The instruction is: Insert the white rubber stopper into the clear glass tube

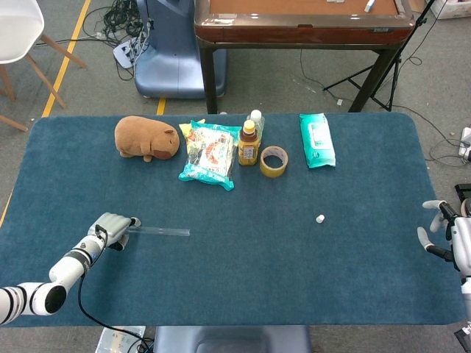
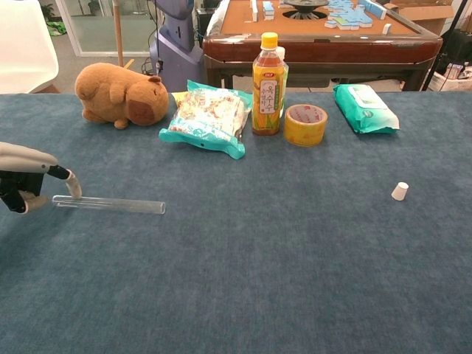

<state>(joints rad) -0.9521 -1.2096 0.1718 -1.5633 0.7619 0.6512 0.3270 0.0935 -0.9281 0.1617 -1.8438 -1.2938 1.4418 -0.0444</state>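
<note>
The clear glass tube (image 1: 158, 232) (image 2: 110, 204) lies level across the blue cloth at the left, its open end pointing right. My left hand (image 1: 110, 229) (image 2: 26, 184) grips the tube's left end, fingers curled around it. The small white rubber stopper (image 1: 320, 218) (image 2: 399, 191) stands alone on the cloth to the right, far from the tube. My right hand (image 1: 440, 232) hovers at the table's right edge with its fingers spread and nothing in it; only the head view shows it.
Along the back stand a brown plush animal (image 1: 146, 138), a snack bag (image 1: 209, 154), a tea bottle (image 1: 249, 143), a yellow tape roll (image 1: 273, 161) and a green wipes pack (image 1: 316, 139). A wooden table (image 1: 302, 22) stands beyond.
</note>
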